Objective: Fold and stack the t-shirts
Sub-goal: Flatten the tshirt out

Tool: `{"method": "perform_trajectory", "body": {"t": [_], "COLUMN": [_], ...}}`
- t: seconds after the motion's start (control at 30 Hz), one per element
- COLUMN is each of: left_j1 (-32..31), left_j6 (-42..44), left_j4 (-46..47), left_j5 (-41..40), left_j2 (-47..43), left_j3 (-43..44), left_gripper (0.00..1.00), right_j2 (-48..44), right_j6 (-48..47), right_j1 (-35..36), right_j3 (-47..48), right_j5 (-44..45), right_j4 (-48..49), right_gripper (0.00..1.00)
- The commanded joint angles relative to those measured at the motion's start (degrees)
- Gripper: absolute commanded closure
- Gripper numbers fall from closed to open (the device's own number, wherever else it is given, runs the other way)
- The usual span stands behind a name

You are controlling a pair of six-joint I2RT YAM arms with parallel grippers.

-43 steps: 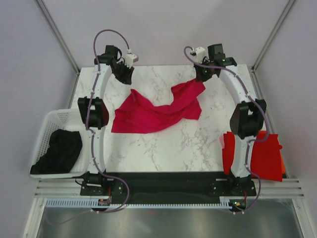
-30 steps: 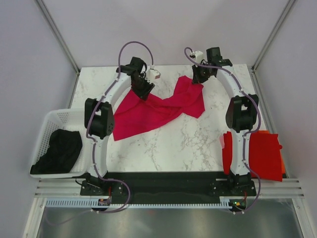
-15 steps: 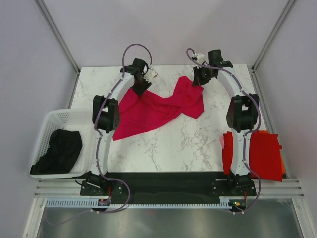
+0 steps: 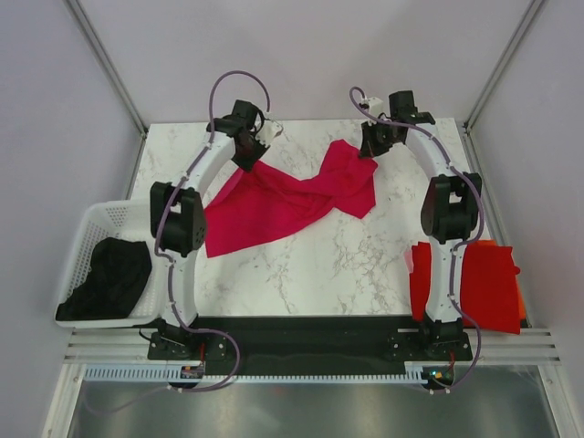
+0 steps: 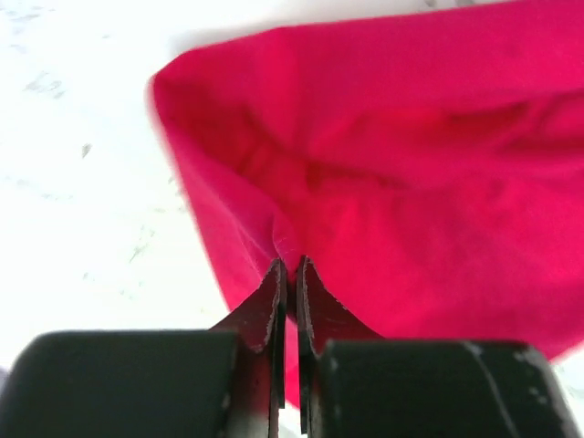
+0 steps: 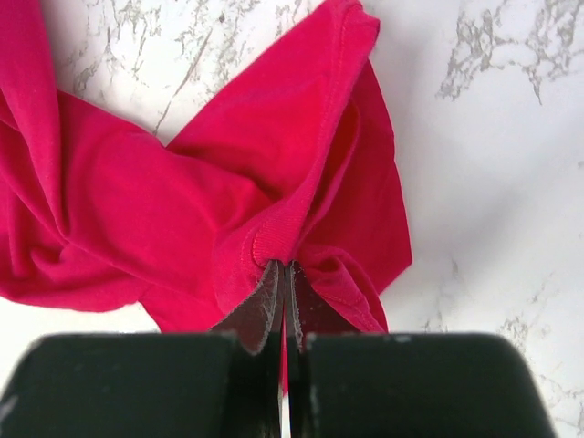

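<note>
We see the crimson-pink t-shirt (image 4: pixel 292 196) lying rumpled and unfolded across the far half of the surface (image 4: pixel 347 265), stretched roughly btwn the two arms, w/ its widest flat part trailing toward the left edge and a bunched, twisted part nearer the far right. The left tool (image 4: pixel 248 157) sits at the shirt's far-left corner. In the left wrist cam its fingers are pressed together w/ only a sliver of gap, and a small pucker of the cloth is nipped right at the tips. The right tool (image 4: pixel 370 146) sits at the shirt's far-right corner, fingers likewise squeezed together. In the right wrist cam a ribbed hem fold is caught btwn them, and the cloth fans out from that pinch over the marble. At the near right corner of the surface lies a red t-shirt (image 4: pixel 488 287), flat, partly hidden behind the right arm and reaching past the right edge. An orange t-shirt (image 4: pixel 521 306) peeks out under it along its right side. Just beside the left edge, toward the near end, stands a white basket (image 4: pixel 91 219) w/ a black cloth (image 4: pixel 109 278) heaped inside.
</note>
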Motion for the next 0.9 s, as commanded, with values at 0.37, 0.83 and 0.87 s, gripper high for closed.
{"method": "perform_trajectory", "body": {"t": [0.37, 0.83, 0.87], "left_j1": [5.0, 5.5, 5.5], "left_j6": [2.8, 2.7, 2.6], "left_j4": [1.9, 3.5, 3.5], "left_j5": [11.3, 15.2, 15.4], "left_j2": [-34.5, -69.9, -71.3], "left_j3": [-16.0, -29.2, -29.3], "left_gripper": [0.98, 0.98, 0.98], "right_j2": [-28.7, -58.9, -61.3], "right_j6": [-3.6, 0.5, 0.9], "right_j1": [-2.3, -1.9, -1.9], "right_j3": [-8.9, -14.2, -14.1], "right_j5": [-11.9, -11.4, -11.2], "right_j4": [-6.7, -18.8, -18.9], "right_gripper": [1.0, 1.0, 1.0]}}
